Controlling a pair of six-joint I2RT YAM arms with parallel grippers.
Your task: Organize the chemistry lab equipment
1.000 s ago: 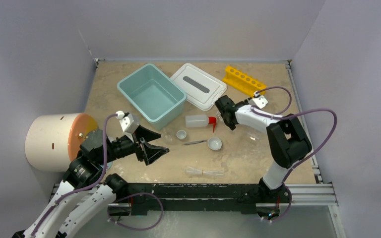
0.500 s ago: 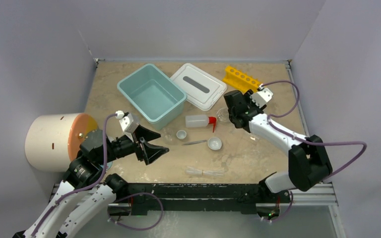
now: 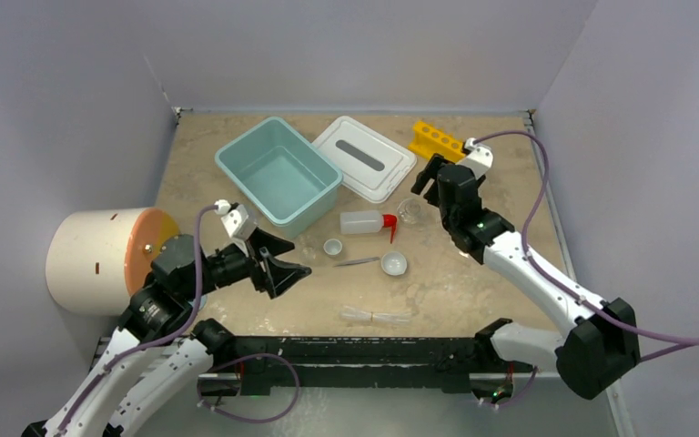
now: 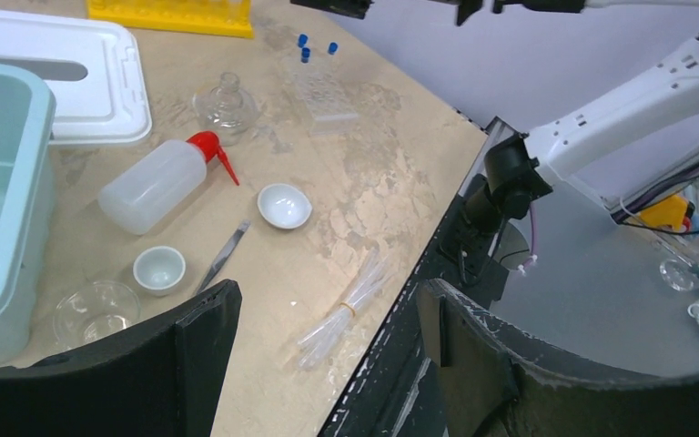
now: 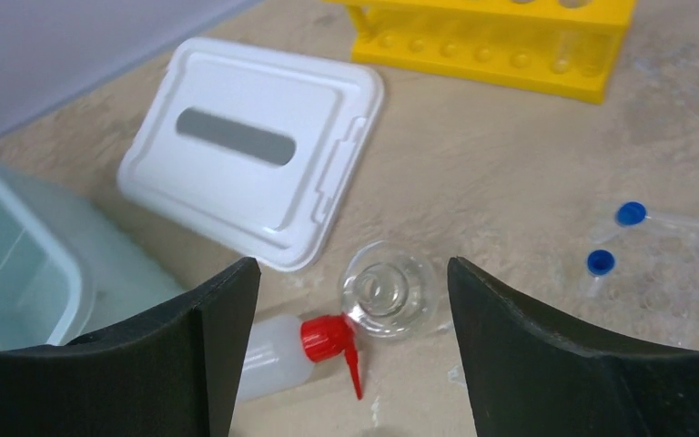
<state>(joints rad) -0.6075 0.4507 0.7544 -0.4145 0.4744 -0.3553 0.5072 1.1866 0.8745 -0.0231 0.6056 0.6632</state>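
Right wrist view: right tool point(image 5: 350, 266) gapes wide above the clear glass flask point(image 5: 390, 293).

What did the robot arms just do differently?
The right tool rose from beside the small glass flask and swung round to face it, opening wide. The left tool, bottle and bowls stayed put.
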